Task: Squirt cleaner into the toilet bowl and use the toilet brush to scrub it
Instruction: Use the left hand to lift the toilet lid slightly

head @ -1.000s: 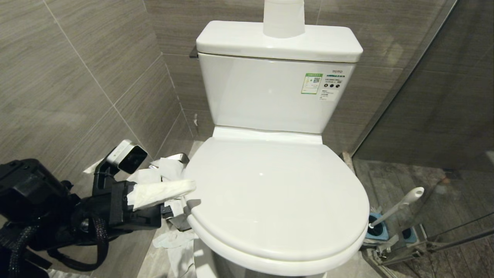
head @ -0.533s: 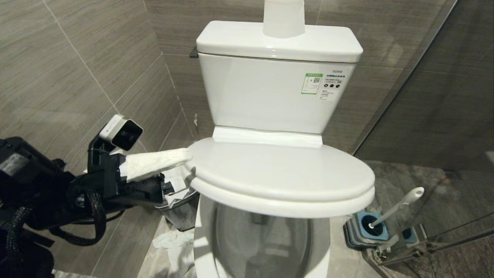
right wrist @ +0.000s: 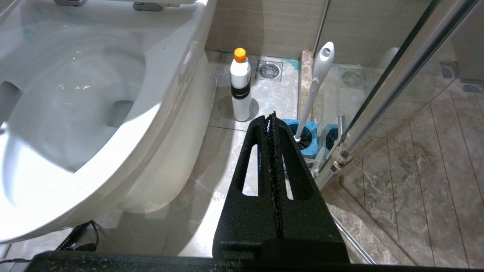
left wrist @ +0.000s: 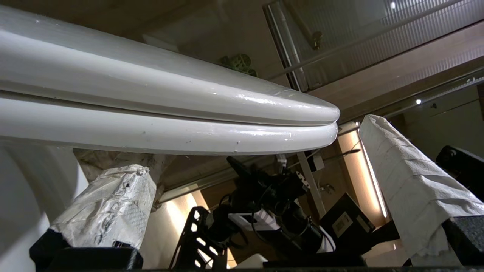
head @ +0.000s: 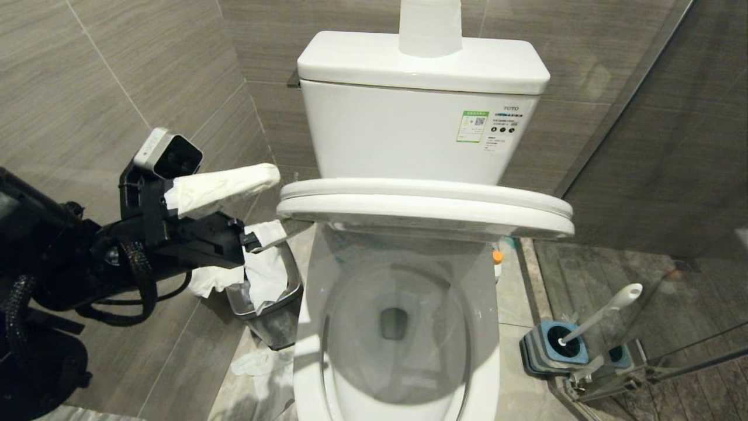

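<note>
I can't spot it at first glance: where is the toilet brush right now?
The toilet brush stands in its blue holder on the floor to the right of the toilet bowl in the head view, beside the glass shower partition, handle leaning up and right.

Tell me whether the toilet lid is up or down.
Partly up: the lid and seat are raised together, tilted up over the toilet bowl, not against the tank. Left tool beside their edge.

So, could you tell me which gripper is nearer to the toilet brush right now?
Right. The right gripper, fingers shut, hangs low just in front of the toilet brush in its holder. The left gripper is across the toilet bowl, at the raised seat's edge.
</note>
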Tool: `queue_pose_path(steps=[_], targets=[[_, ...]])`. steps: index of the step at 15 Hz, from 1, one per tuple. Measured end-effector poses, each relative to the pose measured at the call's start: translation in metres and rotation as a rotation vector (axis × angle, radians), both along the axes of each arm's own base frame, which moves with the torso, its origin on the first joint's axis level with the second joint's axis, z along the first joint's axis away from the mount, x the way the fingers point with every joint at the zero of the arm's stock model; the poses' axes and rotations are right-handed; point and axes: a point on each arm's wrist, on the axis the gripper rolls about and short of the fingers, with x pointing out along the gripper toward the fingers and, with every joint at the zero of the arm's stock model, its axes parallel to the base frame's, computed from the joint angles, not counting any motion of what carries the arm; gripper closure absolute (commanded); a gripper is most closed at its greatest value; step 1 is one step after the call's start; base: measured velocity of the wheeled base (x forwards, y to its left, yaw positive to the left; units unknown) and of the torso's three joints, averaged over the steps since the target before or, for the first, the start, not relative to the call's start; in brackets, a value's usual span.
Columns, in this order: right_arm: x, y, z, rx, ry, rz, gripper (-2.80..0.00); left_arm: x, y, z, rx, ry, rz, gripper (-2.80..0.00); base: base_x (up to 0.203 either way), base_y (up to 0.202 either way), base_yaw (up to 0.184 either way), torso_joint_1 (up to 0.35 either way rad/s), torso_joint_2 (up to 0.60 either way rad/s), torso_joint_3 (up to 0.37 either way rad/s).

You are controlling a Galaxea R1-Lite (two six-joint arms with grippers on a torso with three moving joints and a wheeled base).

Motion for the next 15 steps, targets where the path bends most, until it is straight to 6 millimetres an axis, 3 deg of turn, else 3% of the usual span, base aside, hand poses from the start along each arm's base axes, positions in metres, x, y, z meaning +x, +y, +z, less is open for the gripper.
queue_pose_path(steps=[6,15], targets=[[0.000,0.000,0.000,0.000,0.000,0.000,0.00,0.019,-0.006,0.018,-0.056,-0.054,0.043,-2.80,0.000,0.000,0.000,0.000,0.00,0.000],[0.000,0.000,0.000,0.000,0.000,-0.001,0.00,0.050,-0.016,0.029,-0.138,-0.080,0.136,-2.80,0.000,0.000,0.000,0.000,0.00,0.000]])
